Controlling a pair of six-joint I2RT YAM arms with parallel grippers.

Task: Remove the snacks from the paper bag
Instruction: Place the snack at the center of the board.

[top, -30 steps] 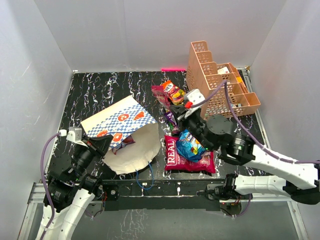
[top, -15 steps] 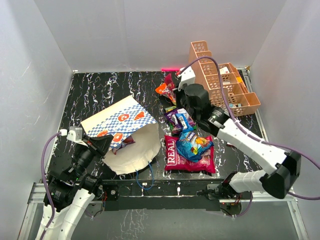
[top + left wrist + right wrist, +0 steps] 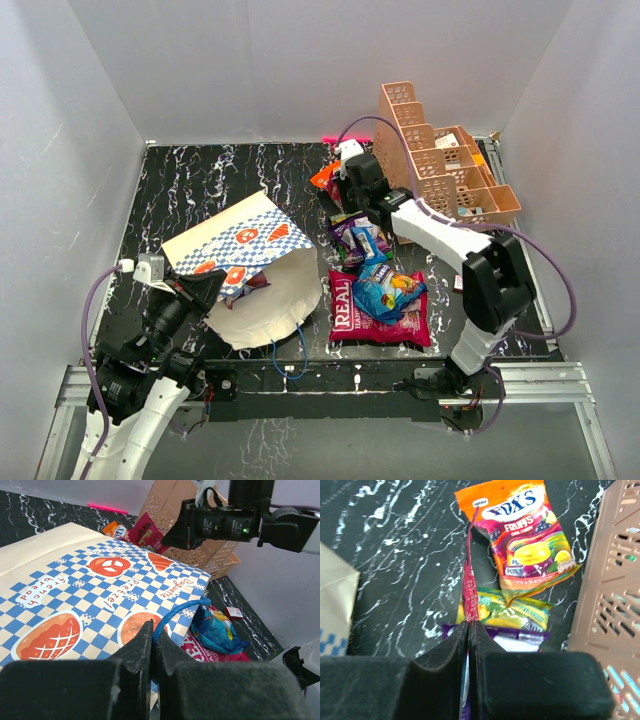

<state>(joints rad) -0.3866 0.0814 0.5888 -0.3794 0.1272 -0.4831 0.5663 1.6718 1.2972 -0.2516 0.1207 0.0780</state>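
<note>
My left claw is pinched tight on the blue cord handle of the blue-and-white checkered paper bag, which lies on its side just ahead of the fingers. My right claw is clamped on a thin magenta foil packet, seen edge-on. Beyond its tips lies an orange foil sweets packet. A yellow-green foil packet sits just right of them, with the peach plastic lattice rack farther right. The large red foil bag marked REAL lies back toward the bases.
</note>
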